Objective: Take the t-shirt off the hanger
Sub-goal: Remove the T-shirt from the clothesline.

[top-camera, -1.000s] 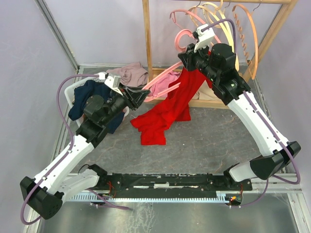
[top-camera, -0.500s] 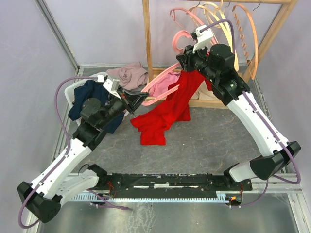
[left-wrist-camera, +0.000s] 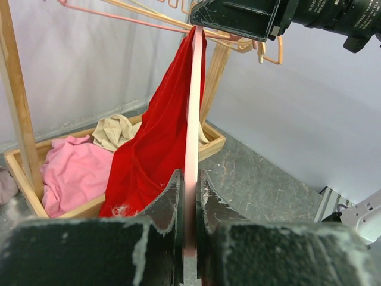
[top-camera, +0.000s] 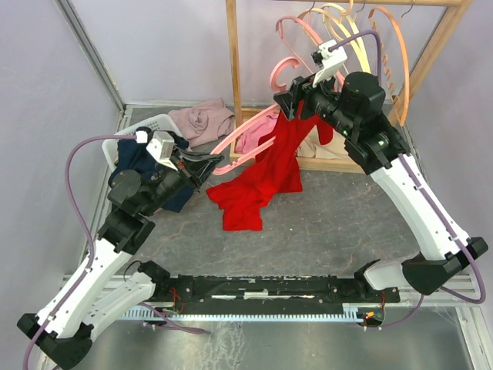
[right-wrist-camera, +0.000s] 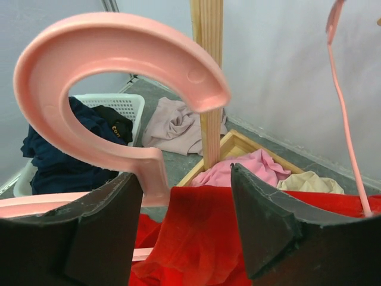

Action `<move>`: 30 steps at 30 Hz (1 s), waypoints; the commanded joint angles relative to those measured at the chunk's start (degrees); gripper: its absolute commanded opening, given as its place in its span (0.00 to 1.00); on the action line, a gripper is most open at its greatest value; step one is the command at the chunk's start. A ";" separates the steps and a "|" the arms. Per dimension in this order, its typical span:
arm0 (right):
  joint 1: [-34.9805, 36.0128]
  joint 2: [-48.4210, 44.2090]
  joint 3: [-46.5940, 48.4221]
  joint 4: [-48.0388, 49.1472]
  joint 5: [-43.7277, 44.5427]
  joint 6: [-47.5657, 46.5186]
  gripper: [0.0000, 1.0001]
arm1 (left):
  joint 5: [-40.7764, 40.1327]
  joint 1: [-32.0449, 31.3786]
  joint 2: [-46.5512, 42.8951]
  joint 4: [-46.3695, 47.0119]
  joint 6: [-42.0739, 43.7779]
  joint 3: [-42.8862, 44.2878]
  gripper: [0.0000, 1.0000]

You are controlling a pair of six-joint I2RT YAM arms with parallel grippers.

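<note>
1. Left pincer (left-wrist-camera: 189, 180): shut tight on one arm of the pink hanger (right-wrist-camera: 107, 44), bar pinched flat between both fingers.
2. Right pincer (right-wrist-camera: 184, 179): wide open, nothing gripped. Hanger neck inside the gap, just beside one finger (right-wrist-camera: 101, 232) (touching or not, cannot tell), well clear of the other. Hook curling up above the fingertips.
3. Hanger line: up and away from the left pincer's tips to the right pincer, hook end high, held end low.
4. Red t-shirt (top-camera: 273, 166): on the hanger, bunched at the neck directly under the right pincer. Draped down from there along the held bar, straight ahead of the left pincer. Lower end heaped on the tabletop (top-camera: 331, 223), below and between the two pincers.
5. Behind the left pincer, by its wrist: white basket (top-camera: 158, 123) holding dark clothes (top-camera: 135, 158). Mauve cloth (top-camera: 202, 119) just past the basket, on the tabletop.
6. Beyond the left pincer's tips, behind the hanging t-shirt: wooden crate (left-wrist-camera: 215, 142) with a pink cloth (left-wrist-camera: 71, 173) and a beige cloth (left-wrist-camera: 116, 131) inside.
7. Around the right pincer: wooden rack (top-camera: 231, 54), one post just beside it. Spare hangers (top-camera: 343, 27) above and behind, up on the top rail.
</note>
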 commanded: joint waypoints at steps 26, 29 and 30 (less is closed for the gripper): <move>0.55 -1.31 -0.60 0.11 -2.91 2.30 0.75 | -2.25 0.60 -3.21 4.27 -1.62 2.62 0.03; 2.30 0.13 -1.09 0.43 -1.21 1.29 0.75 | -1.86 0.61 -3.89 3.55 -1.62 3.15 0.03; 2.76 0.62 -1.13 0.42 -0.57 1.04 0.75 | -1.67 0.59 -4.14 3.37 -1.70 3.25 0.03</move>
